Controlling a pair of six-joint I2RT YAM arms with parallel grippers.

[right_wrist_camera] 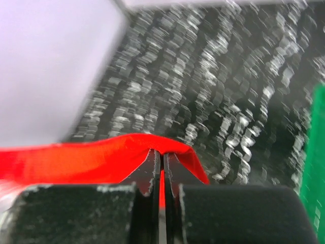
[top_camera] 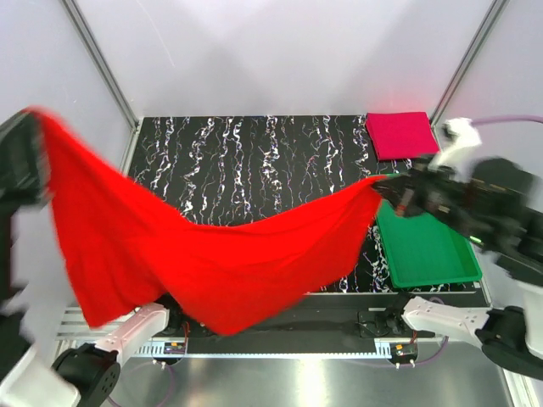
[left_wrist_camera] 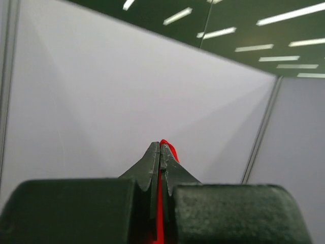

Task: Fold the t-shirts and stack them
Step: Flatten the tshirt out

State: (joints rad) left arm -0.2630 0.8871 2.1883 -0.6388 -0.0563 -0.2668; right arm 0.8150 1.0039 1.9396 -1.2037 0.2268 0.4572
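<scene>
A bright red t-shirt (top_camera: 204,254) hangs stretched in the air between both arms, sagging low over the table's near edge. My left gripper (top_camera: 36,119) holds its upper left corner high at the left wall; in the left wrist view the left gripper (left_wrist_camera: 161,148) is shut on a sliver of red cloth (left_wrist_camera: 171,148). My right gripper (top_camera: 383,185) pinches the other end above the table's right side; in the right wrist view the right gripper (right_wrist_camera: 163,155) is shut on the red cloth (right_wrist_camera: 81,160). A darker crimson t-shirt (top_camera: 401,134) lies folded at the far right corner.
A green plastic tray (top_camera: 428,254) sits on the right of the black marbled table (top_camera: 254,161), under the right arm; its edge shows as the green tray (right_wrist_camera: 312,162) in the right wrist view. White walls enclose the back and sides.
</scene>
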